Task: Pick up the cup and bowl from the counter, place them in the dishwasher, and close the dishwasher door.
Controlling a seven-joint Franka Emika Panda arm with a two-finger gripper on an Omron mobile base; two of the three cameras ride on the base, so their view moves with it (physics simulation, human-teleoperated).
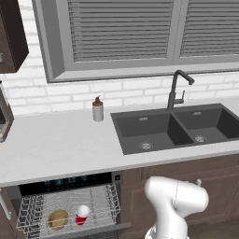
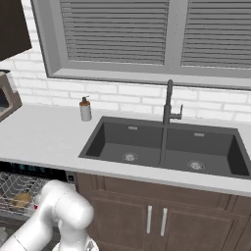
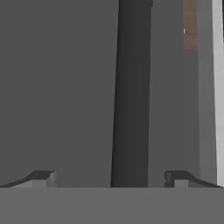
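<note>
The door's (image 3: 65, 87) dark bar handle (image 3: 130, 96) runs between the wide-spread, empty tips of the pincer (image 3: 109, 178), close before it, while one bowl (image 1: 58, 218) and one cup (image 1: 81, 214) sit side by side in the rack (image 1: 100, 200) below the worktop's (image 1: 60, 144) front edge.

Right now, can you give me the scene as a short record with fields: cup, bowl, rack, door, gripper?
cup: red cup, in the rack, right of the bowl
bowl: tan bowl, in the rack
rack: white wire rack, pulled out under the counter
door: dishwasher door not closed; its bar handle lies between the fingertips
gripper: gripper open, holding nothing
</note>
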